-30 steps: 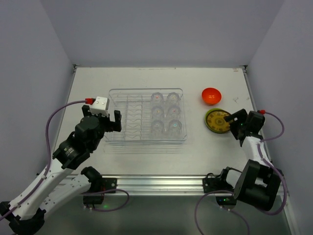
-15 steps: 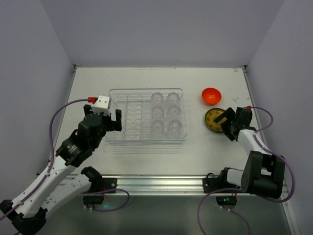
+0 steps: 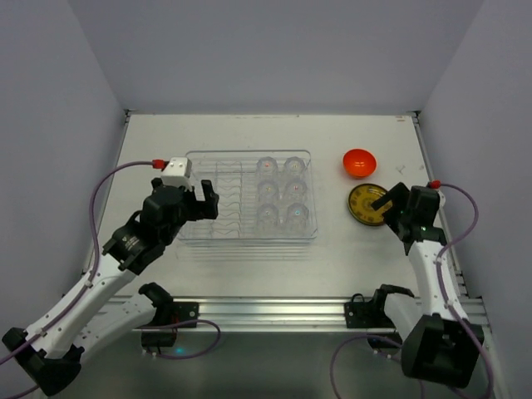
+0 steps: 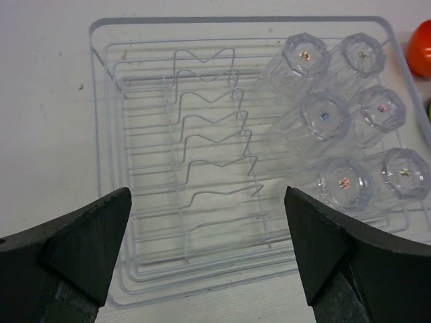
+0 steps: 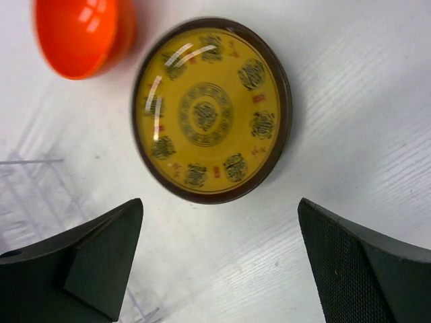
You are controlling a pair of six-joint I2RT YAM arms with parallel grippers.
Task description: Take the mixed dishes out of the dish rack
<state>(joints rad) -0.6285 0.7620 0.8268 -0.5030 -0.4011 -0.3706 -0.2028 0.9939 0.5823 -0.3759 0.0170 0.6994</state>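
The table [image 3: 349,258] showed bare room in front of the rack [image 3: 249,234] and to its right. My left gripper [image 4: 207,202], jaws wide and empty, had moved nearer over the rack's empty plate slots. My right gripper [image 5: 221,205] had just opened and drawn back, leaving the yellow plate [image 3: 368,205] flat near the orange bowl [image 3: 359,162]. Six cups [image 3: 281,193] remained inside.

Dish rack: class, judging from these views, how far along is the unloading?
Done: the orange bowl and the yellow-patterned plate lie on the table, to the right of the dish rack. In hand: nothing. The left gripper is open, facing the rack's bare slots, and the right gripper is open by the plate. Left: six glass cups stand in the rack.
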